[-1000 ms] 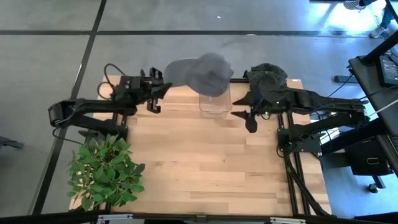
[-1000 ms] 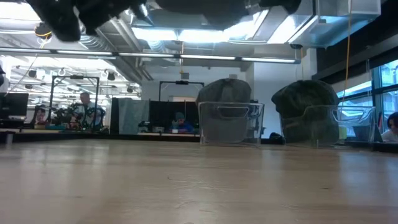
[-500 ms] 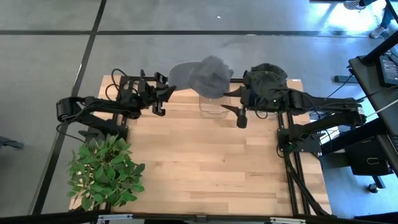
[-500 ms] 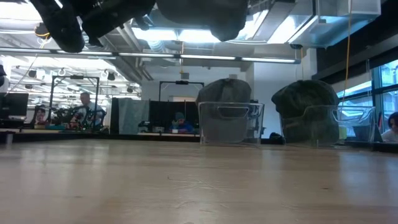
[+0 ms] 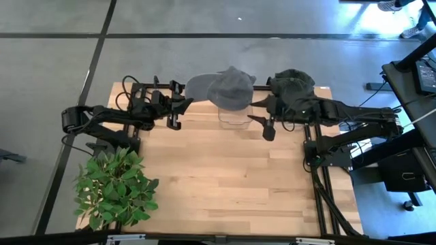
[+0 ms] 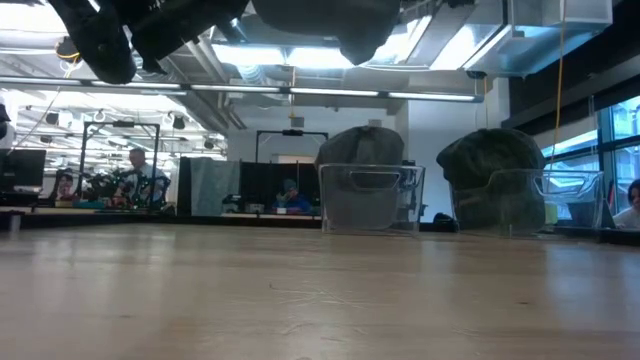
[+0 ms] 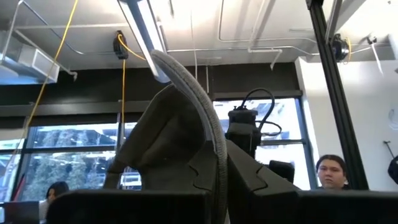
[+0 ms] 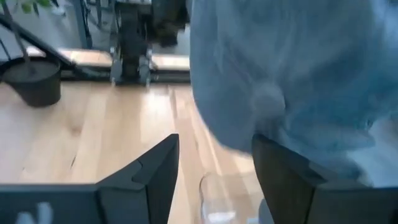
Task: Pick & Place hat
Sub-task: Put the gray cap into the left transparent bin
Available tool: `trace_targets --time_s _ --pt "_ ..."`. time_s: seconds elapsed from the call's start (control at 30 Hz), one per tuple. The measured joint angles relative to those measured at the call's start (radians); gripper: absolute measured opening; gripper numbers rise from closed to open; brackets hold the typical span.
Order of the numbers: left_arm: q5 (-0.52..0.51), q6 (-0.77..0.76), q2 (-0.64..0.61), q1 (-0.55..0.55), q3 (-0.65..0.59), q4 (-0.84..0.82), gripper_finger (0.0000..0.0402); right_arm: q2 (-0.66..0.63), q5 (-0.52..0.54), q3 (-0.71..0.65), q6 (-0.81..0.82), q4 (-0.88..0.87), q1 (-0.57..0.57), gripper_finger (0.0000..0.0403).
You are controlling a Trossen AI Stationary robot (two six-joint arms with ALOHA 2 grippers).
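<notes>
The hat (image 5: 228,88) is soft grey cloth (matt, faintly felted); under it a clear glossy plastic bin (image 5: 235,116); beneath both, the tabletop (image 5: 225,177) is pale, smooth wood.

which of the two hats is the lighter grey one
The light grey hat over the middle clear container; the dark hat sits further right.

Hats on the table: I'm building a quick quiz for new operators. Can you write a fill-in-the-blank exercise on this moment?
1. The left gripper is shut on the grey hat by its ___.
2. The right gripper, beside the dark green hat, has its fingers ___.
3. The plant stands on the ___ arm's side of the table.

Missing words: brim; open; left
</notes>
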Motion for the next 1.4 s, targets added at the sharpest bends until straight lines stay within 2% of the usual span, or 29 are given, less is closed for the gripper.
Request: trace_targets --time_s 0.1,0.33,0.57,0.83,0.97,1.17,1.27,1.4 --pt "0.003 0.001 0.0 0.0 0.0 0.0 0.0009 0.0 0.023 0.0 0.055 -0.038 0.001 0.0212" --pt "0.003 0.013 0.0 0.0 0.0 0.0 0.001 0.0 0.198 0.0 0.128 -0.004 0.0 0.0263" --pt "0.002 0.016 0.0 0.0 0.001 0.0 0.001 0.005 0.176 -0.001 0.077 0.03 0.011 0.0291" --pt "0.002 0.016 0.0 0.0 0.001 -0.001 0.001 0.011 0.177 -0.001 0.051 0.13 0.011 0.0291" --pt "0.002 0.016 0.0 0.0 0.001 -0.001 0.001 0.013 0.106 -0.001 0.072 0.17 0.01 0.0291" --pt "-0.001 0.016 0.0 0.0 0.001 -0.001 0.001 0.048 0.101 -0.001 0.074 0.202 0.011 0.029" --pt "-0.002 0.016 0.0 0.0 0.001 -0.001 0.0011 0.061 0.101 -0.001 0.074 0.221 0.011 0.0274" --pt "-0.002 0.015 0.0 0.0 0.001 -0.001 0.0011 0.066 0.101 -0.001 0.052 0.235 0.011 0.0227"
